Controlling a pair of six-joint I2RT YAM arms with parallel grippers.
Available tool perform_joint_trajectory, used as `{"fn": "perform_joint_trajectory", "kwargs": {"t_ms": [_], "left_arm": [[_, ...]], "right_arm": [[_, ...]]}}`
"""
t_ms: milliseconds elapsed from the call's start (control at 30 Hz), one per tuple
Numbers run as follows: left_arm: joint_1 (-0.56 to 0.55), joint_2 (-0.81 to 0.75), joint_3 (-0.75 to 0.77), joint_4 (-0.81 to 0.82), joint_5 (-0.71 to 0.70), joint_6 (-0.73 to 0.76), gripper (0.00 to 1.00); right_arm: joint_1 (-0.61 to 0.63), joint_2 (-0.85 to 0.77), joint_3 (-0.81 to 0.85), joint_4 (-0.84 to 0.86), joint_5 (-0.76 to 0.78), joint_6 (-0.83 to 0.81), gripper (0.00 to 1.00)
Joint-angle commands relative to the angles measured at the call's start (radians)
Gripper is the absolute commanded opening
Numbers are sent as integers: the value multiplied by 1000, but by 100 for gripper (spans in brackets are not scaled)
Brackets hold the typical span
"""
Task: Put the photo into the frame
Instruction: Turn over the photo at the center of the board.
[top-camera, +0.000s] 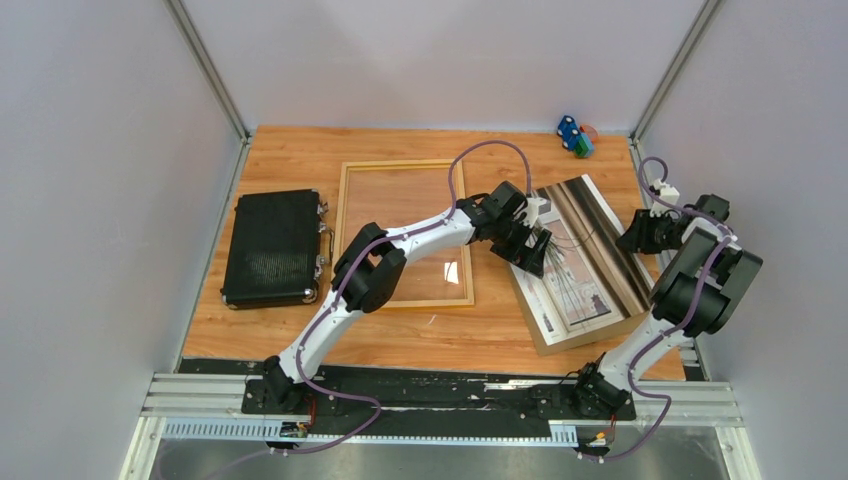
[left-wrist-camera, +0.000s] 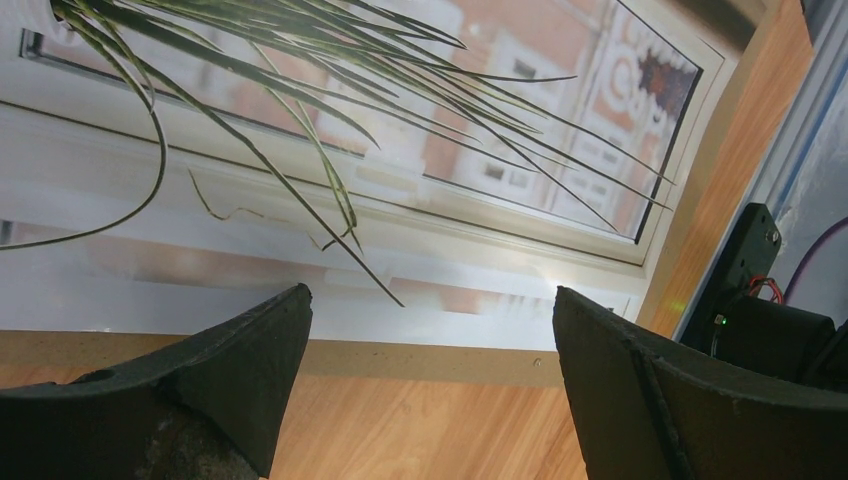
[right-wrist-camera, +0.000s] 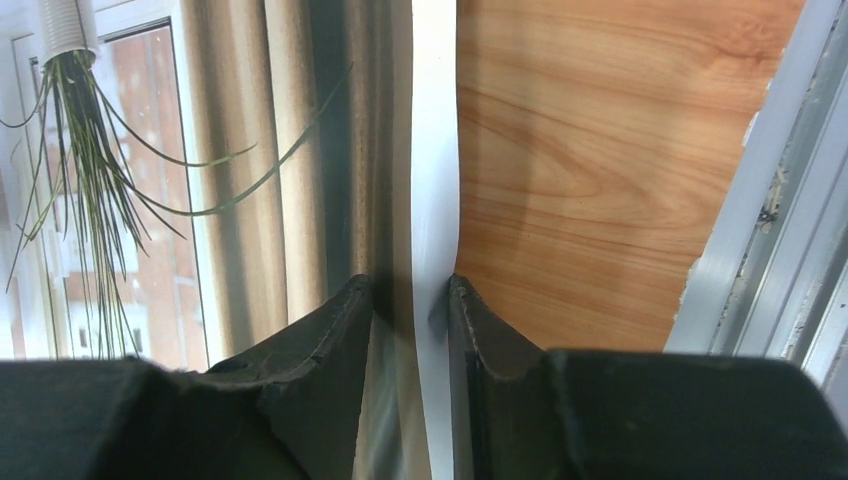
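photo (top-camera: 588, 262) looks thick and rigid, right gripper (right-wrist-camera: 412, 292) pinches its white border edge, left gripper (left-wrist-camera: 430, 345) spread wide

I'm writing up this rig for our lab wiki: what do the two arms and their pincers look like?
Both the left arm and right arm have slim white links between bulky, rounded black joint housings. A purple cable loops along each. The left pincer and right pincer have matte black, tapered fingers with a rough surface.
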Motion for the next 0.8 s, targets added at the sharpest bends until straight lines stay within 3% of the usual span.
{"fn": "perform_joint_trajectory", "kwargs": {"t_ms": [0,767], "left_arm": [[-16,65,-17,-23,-15,29,100],[-15,29,-72,-8,-22,51,100]], "right_arm": [[16,-74,1,-105,-186,-27,31],[19,-44,16,-146,-168,-120,45]]}}
